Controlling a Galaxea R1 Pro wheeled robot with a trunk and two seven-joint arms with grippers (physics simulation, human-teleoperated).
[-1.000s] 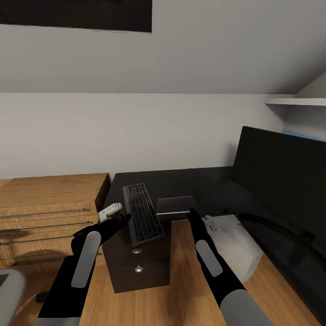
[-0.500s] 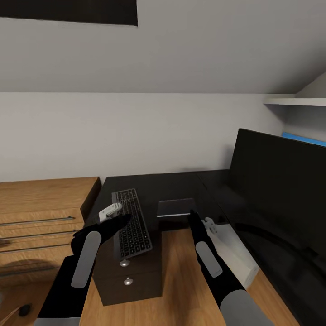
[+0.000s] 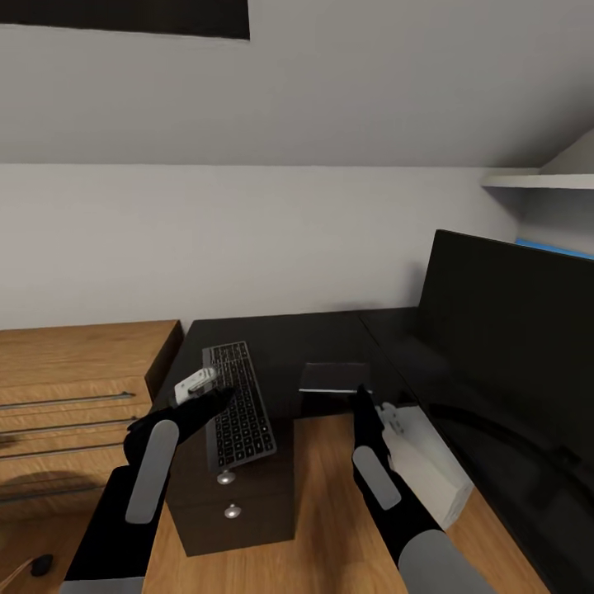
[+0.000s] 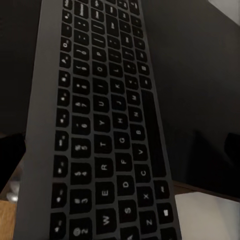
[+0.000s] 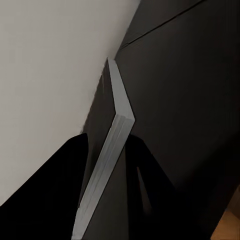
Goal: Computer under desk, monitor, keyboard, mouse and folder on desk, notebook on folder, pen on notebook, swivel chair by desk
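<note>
Looking over both arms, the head view shows a black desk (image 3: 285,338) standing in a corner, with a white wall behind it and a sloped ceiling above. The keyboard (image 3: 238,400) lies on the left part of the desk, and its near end hangs a little over the front edge, above the black drawer block (image 3: 235,503) with two round knobs. The left gripper (image 3: 195,385) hovers over the keyboard; how far it is open I cannot tell. In the right wrist view the dark fingers (image 5: 55,195) of the right gripper (image 3: 361,398) are closed on the notebook (image 3: 334,377), which is held at the desk's front edge, between the keyboard and the monitor (image 3: 511,330). The monitor stands on the right wing of the desk and takes much room there. The computer (image 3: 429,466) stands on the wooden floor (image 3: 326,503) under the desk, just beside the right arm. A light-wood drawer unit (image 3: 78,375) touches the desk on the left. The desk surface between keyboard and wall is free.
</note>
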